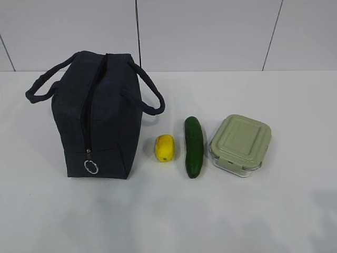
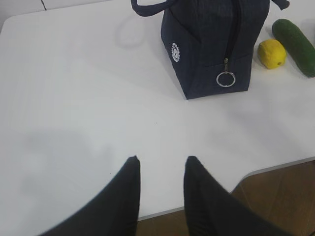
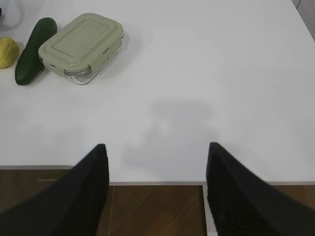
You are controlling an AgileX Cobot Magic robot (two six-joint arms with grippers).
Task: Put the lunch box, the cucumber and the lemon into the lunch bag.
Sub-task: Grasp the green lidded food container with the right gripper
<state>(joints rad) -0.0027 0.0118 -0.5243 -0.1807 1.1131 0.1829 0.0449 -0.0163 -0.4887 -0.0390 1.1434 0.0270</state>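
Note:
The navy lunch bag [image 1: 97, 116] stands on the white table at the left, zipper shut, ring pull [image 1: 91, 167] hanging at its near end; it also shows in the left wrist view [image 2: 209, 44]. To its right lie the yellow lemon [image 1: 164, 148], the dark green cucumber [image 1: 194, 146] and the lunch box [image 1: 240, 144] with its sage-green lid. The right wrist view shows the lunch box [image 3: 81, 45], cucumber [image 3: 32, 50] and lemon [image 3: 7, 52]. My left gripper [image 2: 161, 162] is open and empty above the table's near edge. My right gripper [image 3: 156, 147] is open wide and empty, also over the near edge.
The white table [image 1: 253, 211] ends at a near edge [image 3: 147, 183] with brown floor below. A pale tiled wall [image 1: 210, 31] stands behind the table. Neither arm shows in the exterior view.

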